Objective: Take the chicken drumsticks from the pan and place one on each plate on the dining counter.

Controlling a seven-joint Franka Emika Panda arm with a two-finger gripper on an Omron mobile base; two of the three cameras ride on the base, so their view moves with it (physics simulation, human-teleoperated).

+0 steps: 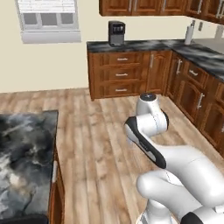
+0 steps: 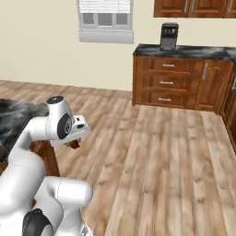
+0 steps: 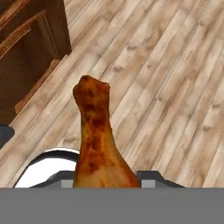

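Observation:
One chicken drumstick (image 3: 94,135), golden-brown and tapered, stands up between my two fingertips in the hand view, with its knobby end pointing away. My gripper (image 3: 105,181) is shut on its thick end and hangs over the wood floor. From the right base camera, the gripper (image 2: 76,142) sits under the white hand, with a brown bit of the drumstick (image 2: 74,144) showing, just beside the dining counter (image 2: 14,115). The marble top of the dining counter (image 1: 26,148) lies at the left. The pan, the plates and the other drumstick are out of view.
The counter's reddish wood base (image 3: 26,57) is close at the upper left of the hand view. Wood floor (image 1: 96,131) stretches ahead. Brown cabinets with a dark top (image 1: 127,70) line the back and right walls, and a coffee machine (image 1: 116,33) stands on them.

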